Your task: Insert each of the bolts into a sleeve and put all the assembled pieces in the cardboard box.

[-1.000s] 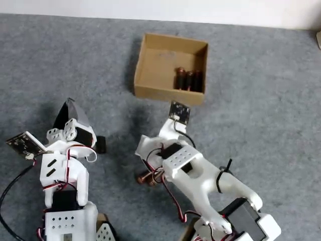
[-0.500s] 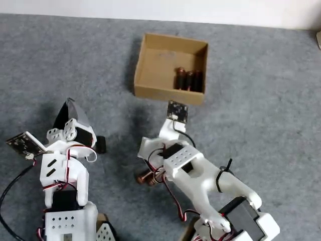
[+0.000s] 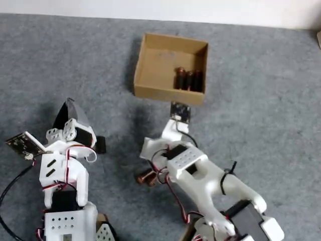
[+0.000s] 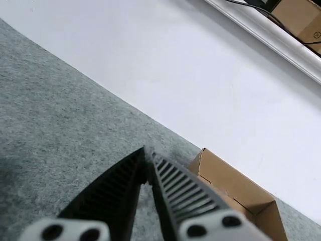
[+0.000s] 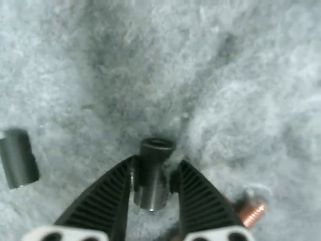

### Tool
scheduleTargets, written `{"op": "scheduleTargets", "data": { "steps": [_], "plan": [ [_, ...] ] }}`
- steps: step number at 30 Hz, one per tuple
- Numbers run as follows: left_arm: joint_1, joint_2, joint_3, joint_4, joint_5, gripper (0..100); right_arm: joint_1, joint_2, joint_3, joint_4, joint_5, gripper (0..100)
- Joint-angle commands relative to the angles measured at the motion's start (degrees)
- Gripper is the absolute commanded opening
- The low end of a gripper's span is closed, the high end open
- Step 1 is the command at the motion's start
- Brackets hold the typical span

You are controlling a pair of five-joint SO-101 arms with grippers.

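Sleeve [image 5: 150,176], dark metal, is clamped between the right gripper [image 5: 156,168] jaws, which sit narrow, one on each side of it. Its open end points up toward the wrist camera. Can't tell if it touches the carpet.

Second sleeve [image 5: 18,158] lies loose on the carpet, off to one side, apart from the gripper. Copper bolt [image 5: 251,212] lies on the other side, near a jaw, not touching it.

From the high view: copper bolts [image 3: 148,177] lie on the carpet just beside the right arm [image 3: 185,160], partly under it. The arm is bent down over that spot, between the bolts and the cardboard box [image 3: 150,55].

The box is open-topped. Assembled pieces [image 3: 188,79] lie side by side inside, against one wall.

Left gripper [image 4: 148,163]: jaws closed tip to tip, nothing between them, pointing over the carpet toward the white wall [image 4: 175,65]. Left arm [image 3: 65,165] sits well apart from the box and the bolts.
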Motion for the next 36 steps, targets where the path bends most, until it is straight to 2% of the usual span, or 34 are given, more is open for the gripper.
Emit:
{"op": "scheduleTargets", "data": {
  "steps": [1,7,12,16,19,23,25,29,36],
  "plan": [
    [-0.13,0.40,-3.21,-0.88,0.44,1,2.33,-12.00,-0.04,0.75,4.13,0.3],
    [-0.13,0.40,-3.21,-0.88,0.44,1,3.65,-32.13,0.84,12.35,10.90,0.3],
    [1.54,0.40,-3.47,0.18,0.26,1,12.53,-49.63,4.44,15.52,15.38,0.3],
    [6.64,0.40,-8.57,10.73,-1.76,1,22.46,-64.75,10.59,15.43,18.90,0.3],
    [7.43,0.48,-15.78,20.40,-3.16,1,27.56,-76.18,18.15,15.52,18.99,0.3],
    [7.43,0.66,-22.73,28.57,-1.85,1,29.41,-89.89,30.02,15.60,18.90,0.3],
    [7.34,2.51,-24.04,29.54,-1.93,1,29.58,-89.45,34.86,15.78,18.90,0.3],
    [7.34,13.85,-28.88,29.54,-1.93,1,29.67,-87.25,35.65,14.37,18.90,0.3],
    [9.80,48.31,-41.01,29.89,-4.31,1,33.63,-87.25,35.74,14.46,18.90,0.3]
  ]
}}
